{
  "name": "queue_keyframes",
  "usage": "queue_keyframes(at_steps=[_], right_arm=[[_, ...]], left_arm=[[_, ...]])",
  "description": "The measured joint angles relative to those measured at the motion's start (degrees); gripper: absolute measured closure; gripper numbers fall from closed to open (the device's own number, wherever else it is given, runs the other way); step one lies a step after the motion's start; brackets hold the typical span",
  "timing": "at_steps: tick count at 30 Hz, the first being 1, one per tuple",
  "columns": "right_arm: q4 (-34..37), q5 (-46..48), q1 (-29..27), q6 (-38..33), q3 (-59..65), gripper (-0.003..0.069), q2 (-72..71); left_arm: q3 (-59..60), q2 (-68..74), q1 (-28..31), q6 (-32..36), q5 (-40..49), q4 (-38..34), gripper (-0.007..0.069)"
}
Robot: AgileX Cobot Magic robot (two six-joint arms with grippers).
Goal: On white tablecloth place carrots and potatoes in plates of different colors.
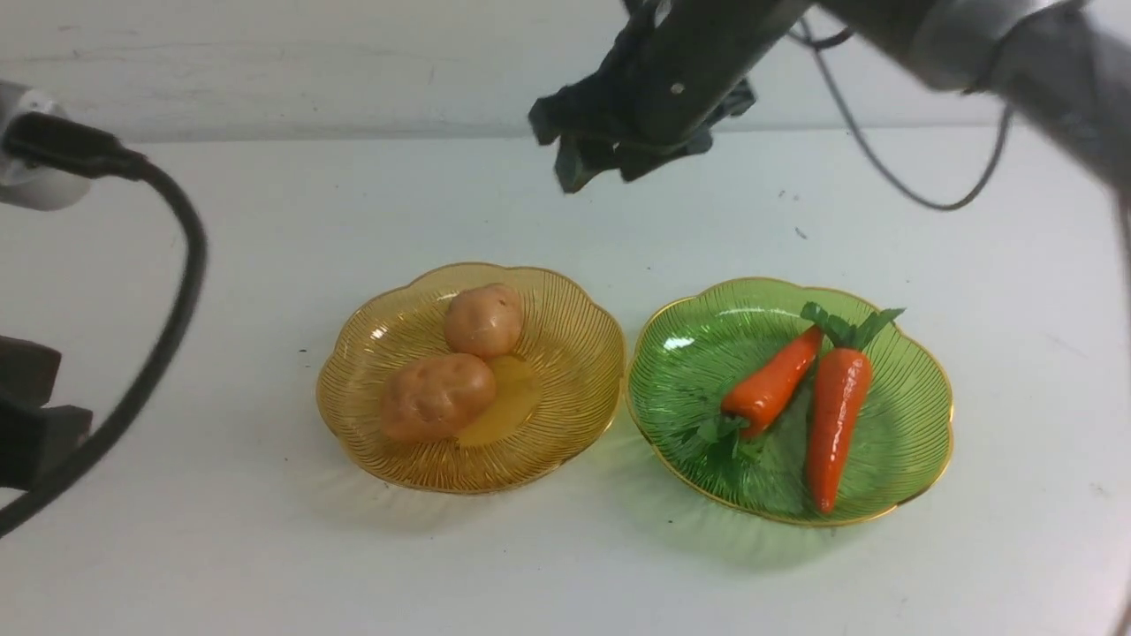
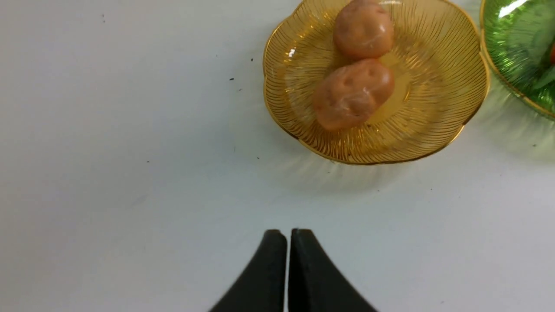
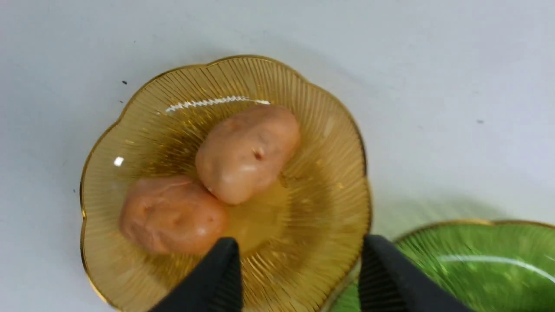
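The left end effector is pinched closed, empty, over bare tabletop. Both potatoes lie touching in the amber plate. At its 3 o'clock, the green plate holds both carrots. The right end effector hangs at the amber plate's 12 o'clock, parted, empty.

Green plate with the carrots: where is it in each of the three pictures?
Front view: the green plate sits right of centre, holding both carrots.
Left wrist view: only a slice of it shows in a corner, cut off by the frame.
Right wrist view: part of it shows in a corner, also cut off.
Shared landmark: the amber plate with the two potatoes, right beside it in all three.
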Motion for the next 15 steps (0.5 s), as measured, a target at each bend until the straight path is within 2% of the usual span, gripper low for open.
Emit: queue_keyframes(at_steps=[3,4,5,7,9,11,13,15], right_arm=[[-4.4,-0.2,0.0,0.1,15.3,0.0544,-16.9],[-5.2,-0.2,0.0,0.2,20.5,0.061,-22.3],[-6.0,-0.2,0.0,0.4,24.8,0.0637,-27.0],[-8.1,-0.9,0.0,1.7,34.9,0.0662,-38.0],[-10.4,-5.8,0.0,3.9,43.6,0.0671,-47.8],[-13.2,-15.0,0.0,6.7,56.0,0.0673,-62.1],[-17.1,-32.5,0.0,10.1,72.8,0.0674,-82.6],[-19.5,-39.6,0.0,11.7,80.7,0.0674,-93.3]], left_arm=[[0.0,-3.5,0.0,0.0,0.3,-0.2,0.0628],[0.0,-4.5,0.0,0.0,0.3,-0.2,0.0628],[0.0,-5.1,0.0,0.0,0.3,-0.2,0.0628],[0.0,-6.6,0.0,-0.1,0.8,-0.2,0.0628],[0.0,-7.2,0.0,-0.3,1.2,-0.2,0.0628],[0.0,-7.3,0.0,-0.5,1.2,-0.2,0.0628],[0.0,-7.3,0.0,-0.4,1.2,-0.2,0.0628],[0.0,-7.3,0.0,-0.4,1.2,-0.2,0.0628]])
